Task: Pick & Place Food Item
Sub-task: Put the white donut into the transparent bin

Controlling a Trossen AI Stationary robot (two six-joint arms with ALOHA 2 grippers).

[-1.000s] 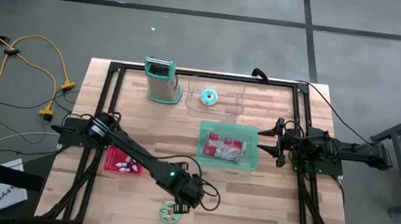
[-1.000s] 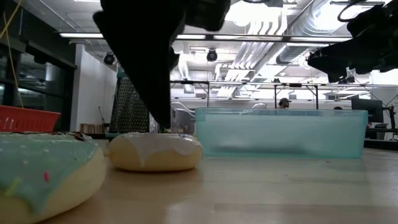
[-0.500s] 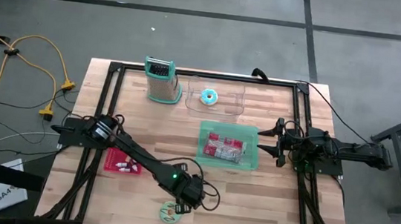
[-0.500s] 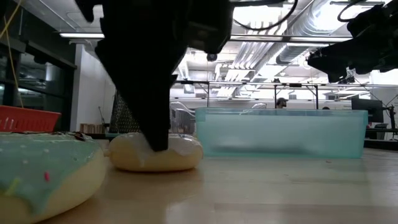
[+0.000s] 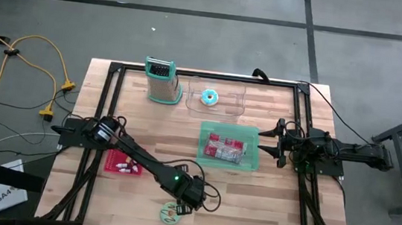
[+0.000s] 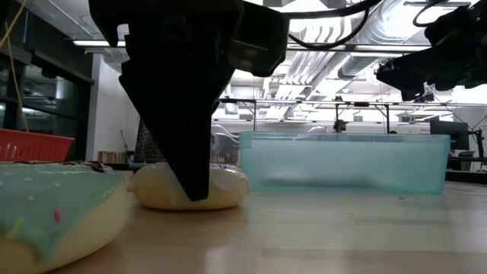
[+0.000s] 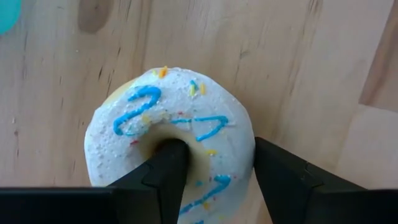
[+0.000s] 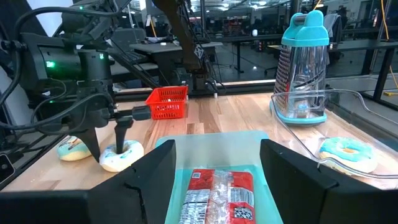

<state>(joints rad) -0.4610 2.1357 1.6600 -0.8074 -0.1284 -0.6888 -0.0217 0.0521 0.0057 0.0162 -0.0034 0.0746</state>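
Overhead pipes and strip lights filled the room behind the wooden table point(image 5: 274, 202). The high view and the right wrist view showed the teal bin point(image 8: 214, 155) holding red packets. Near the table's front edge, the left gripper point(image 7: 214, 171) stood spread, one finger in the white donut's point(image 7: 168, 124) hole, one outside. The right gripper point(image 8: 214, 180) waited wide above the bin.

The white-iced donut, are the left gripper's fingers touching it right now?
Touching. In the left wrist view one of the fingers sits inside the hole of the white-iced donut, pressing its inner edge; the other stands just outside the ring.
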